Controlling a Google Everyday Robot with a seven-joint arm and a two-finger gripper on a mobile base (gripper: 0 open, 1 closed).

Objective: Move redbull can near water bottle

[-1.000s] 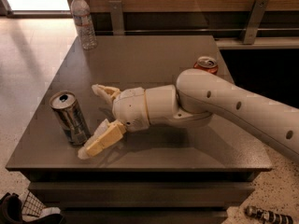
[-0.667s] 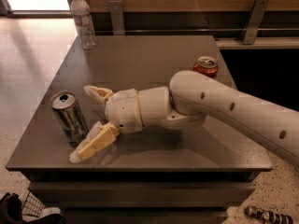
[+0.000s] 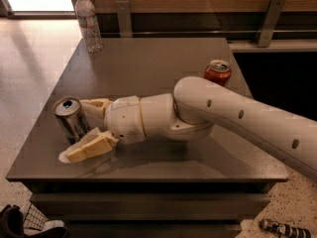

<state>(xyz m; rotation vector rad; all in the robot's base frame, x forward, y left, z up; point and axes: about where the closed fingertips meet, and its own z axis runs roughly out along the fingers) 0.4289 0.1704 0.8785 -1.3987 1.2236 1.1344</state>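
Between the spread fingers of the tool (image 3: 78, 129) stands the redbull can (image 3: 71, 120).

My pincer (image 3: 77, 131) sits at the front-left corner of the desk (image 3: 148, 63). Its fingers are spread to either side of the redbull can (image 3: 71, 118), which stands in the gap between them. From there to the water bottle (image 3: 89, 21) at the far-left corner, the desk top lies bare, leaving an open lane along the left side. The Coca-Cola can (image 3: 218, 71) stands at the far right, just behind my arm (image 3: 247, 115), well off that lane. My arm crosses the right half of the desk.
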